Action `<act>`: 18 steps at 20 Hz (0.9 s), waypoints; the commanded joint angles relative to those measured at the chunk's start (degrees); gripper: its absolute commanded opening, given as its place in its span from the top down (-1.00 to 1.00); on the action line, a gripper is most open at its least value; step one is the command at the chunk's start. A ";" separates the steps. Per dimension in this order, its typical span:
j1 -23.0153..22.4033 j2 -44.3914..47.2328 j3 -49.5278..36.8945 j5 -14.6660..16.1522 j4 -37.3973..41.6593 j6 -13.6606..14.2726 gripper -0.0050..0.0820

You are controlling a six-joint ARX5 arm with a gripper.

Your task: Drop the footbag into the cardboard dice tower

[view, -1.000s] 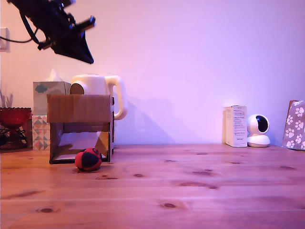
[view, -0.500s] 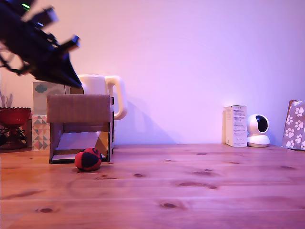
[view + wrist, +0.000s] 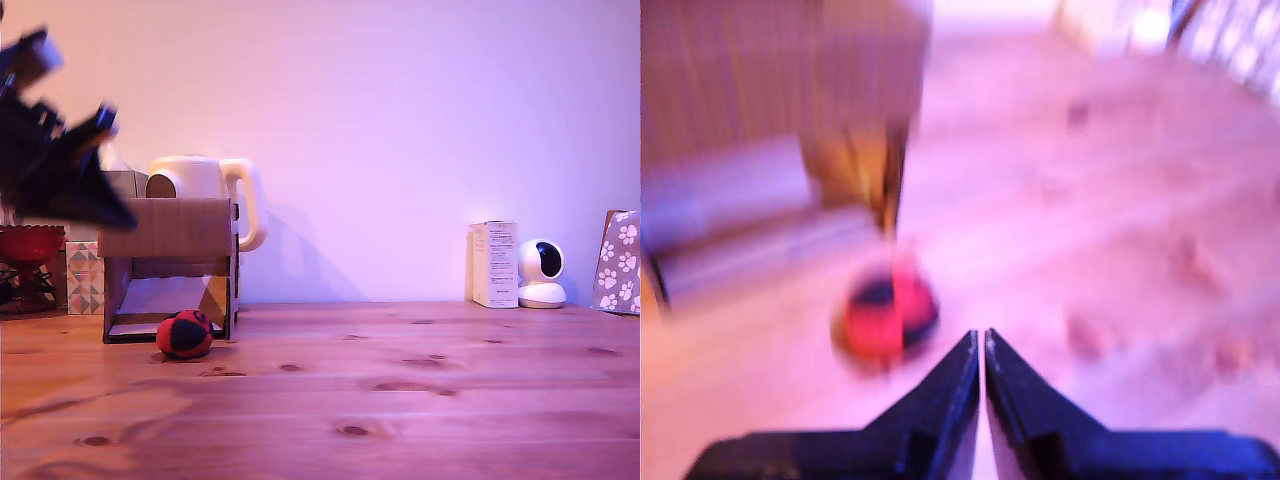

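Note:
The red and black footbag [image 3: 185, 334] lies on the wooden table just in front of the cardboard dice tower [image 3: 168, 228], at the mouth of its lower opening with the pale ramp. My gripper [image 3: 118, 214] is a dark, motion-blurred shape at the exterior view's left, in the air in front of the tower's upper left corner and well above the footbag. The wrist view, blurred, shows the fingertips of the gripper [image 3: 980, 338] pressed together with nothing between them, and the footbag [image 3: 885, 315] on the table beyond, beside the tower [image 3: 770, 90].
A cream kettle [image 3: 208, 190] stands behind the tower, with patterned tissue boxes [image 3: 86, 275] and a red bowl [image 3: 30, 243] at the exterior view's left. At the right stand a white box [image 3: 496, 263], a small white camera [image 3: 542, 273] and a paw-print bag [image 3: 620, 262].
My gripper has swept down and to the exterior view's left, from high above the tower to the level of its top panel. The footbag and tower have stayed put.

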 commanded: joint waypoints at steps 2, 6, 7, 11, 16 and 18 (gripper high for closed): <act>-0.39 1.79 -0.39 -0.07 2.43 -0.31 0.93; -1.11 7.93 -0.39 -0.20 8.83 -1.18 0.93; -1.33 9.01 -0.39 -0.20 9.73 -1.16 0.93; -1.38 10.67 -0.39 -0.20 11.45 -1.11 0.90; -1.38 11.04 -0.39 -0.68 14.99 -0.72 -0.88; -1.38 11.19 -0.37 -2.38 16.04 -0.72 -0.93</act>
